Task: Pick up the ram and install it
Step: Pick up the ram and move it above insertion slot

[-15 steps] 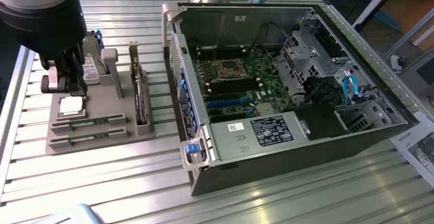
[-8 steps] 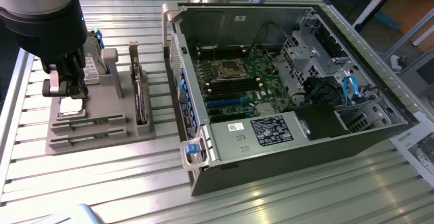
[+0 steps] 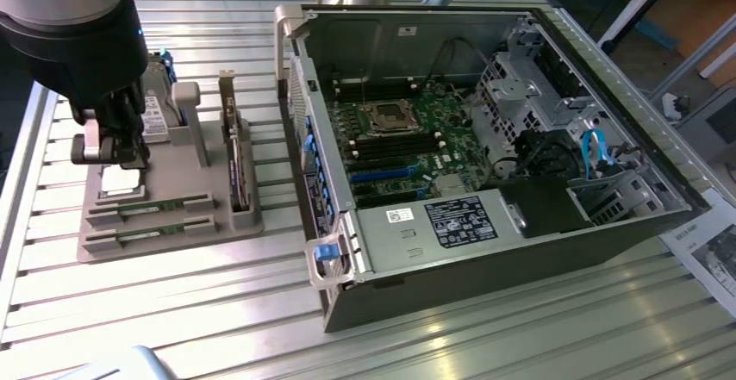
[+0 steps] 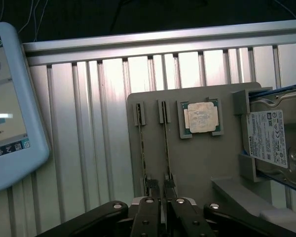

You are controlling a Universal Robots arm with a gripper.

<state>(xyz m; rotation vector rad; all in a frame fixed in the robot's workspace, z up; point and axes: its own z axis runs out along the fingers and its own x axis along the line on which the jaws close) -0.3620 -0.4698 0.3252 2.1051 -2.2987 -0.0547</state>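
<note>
Two alike, thin green strips with small dark chips: the ram [image 3: 151, 205] and its twin [image 3: 147, 235] stand on edge in parallel slots of the gray holder [image 3: 236, 223], beside the processor [image 4: 203, 117]. Above the holder, the gripper [image 3: 120, 165] hovers with fingers drawn together, empty.

Near end of ram [image 4: 166, 143] hidden behind gripper [image 4: 162, 198] – hard drive [image 4: 272, 139] cropped.

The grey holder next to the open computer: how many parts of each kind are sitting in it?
RAM sticks: 2
Processor chip: 1
Hard drive: 1
Expansion card: 1
Total: 5
</note>
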